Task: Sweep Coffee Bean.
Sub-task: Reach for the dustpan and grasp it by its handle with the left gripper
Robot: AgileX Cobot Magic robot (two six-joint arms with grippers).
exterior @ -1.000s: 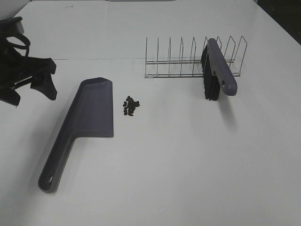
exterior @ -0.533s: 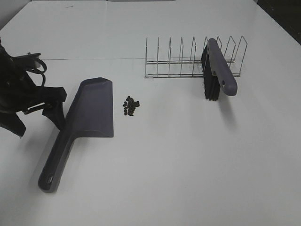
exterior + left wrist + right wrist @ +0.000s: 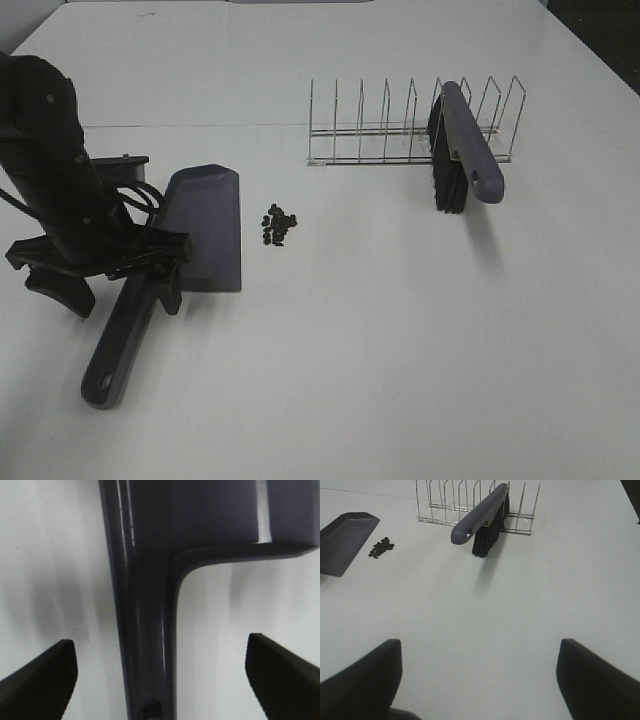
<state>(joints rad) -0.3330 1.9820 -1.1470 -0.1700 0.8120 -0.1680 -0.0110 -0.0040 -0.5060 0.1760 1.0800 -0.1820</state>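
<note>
The coffee beans (image 3: 278, 226) lie in a small dark pile on the white table, just right of the grey-purple dustpan (image 3: 205, 228). The dustpan lies flat, with its handle pointing toward the front left. My left gripper (image 3: 113, 290) is open and hangs above that handle, one finger on each side; the left wrist view shows the handle (image 3: 145, 630) between the spread fingertips (image 3: 50, 672). The brush (image 3: 465, 145) leans in the wire rack (image 3: 385, 135). My right gripper (image 3: 477, 680) is open and empty, well short of the brush (image 3: 480, 515); the beans (image 3: 381, 547) show far off.
The wire rack stands at the back right with several empty slots left of the brush. The table's far edge runs behind it. The right arm is out of the exterior view.
My left arm has swung in from the far left edge to the right and forward, and now sits over the dustpan handle. The dustpan, beans and brush have not moved.
</note>
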